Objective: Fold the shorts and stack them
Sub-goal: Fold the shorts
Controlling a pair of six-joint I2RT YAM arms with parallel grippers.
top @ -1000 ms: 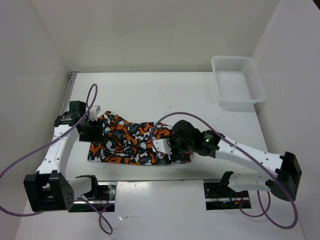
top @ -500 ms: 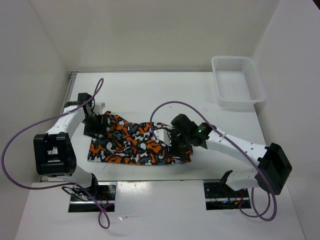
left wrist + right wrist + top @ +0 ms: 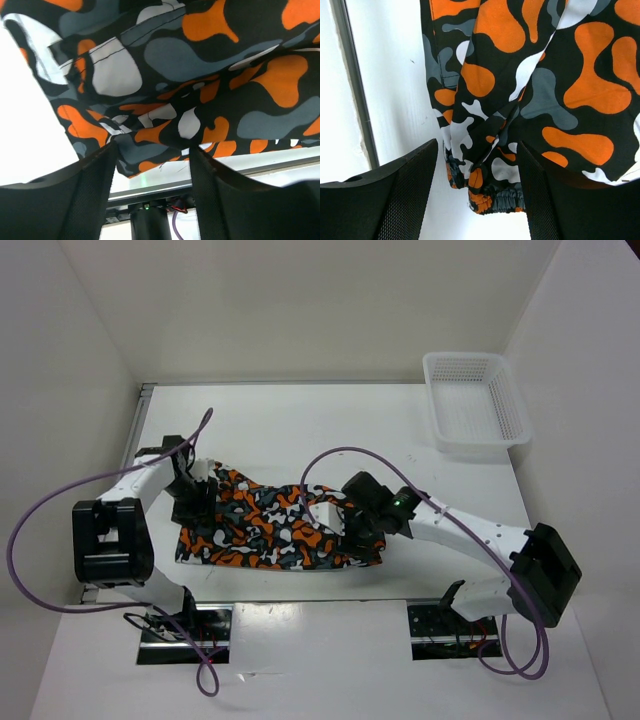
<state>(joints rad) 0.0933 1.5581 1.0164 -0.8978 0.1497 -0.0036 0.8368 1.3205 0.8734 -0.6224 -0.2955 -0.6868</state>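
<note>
With empty, half-closed jaws, the left gripper [image 3: 152, 150] is over the left end of the shorts [image 3: 265, 525] and the right gripper [image 3: 480, 152] over their right end, the shorts spread across the table [image 3: 330, 430] near its front edge.

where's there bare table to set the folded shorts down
Bare table runs from the shorts to the back wall, left of the basket; another patch lies between basket and right arm. Crowded at the shorts, with left gripper and right gripper just above them.
</note>
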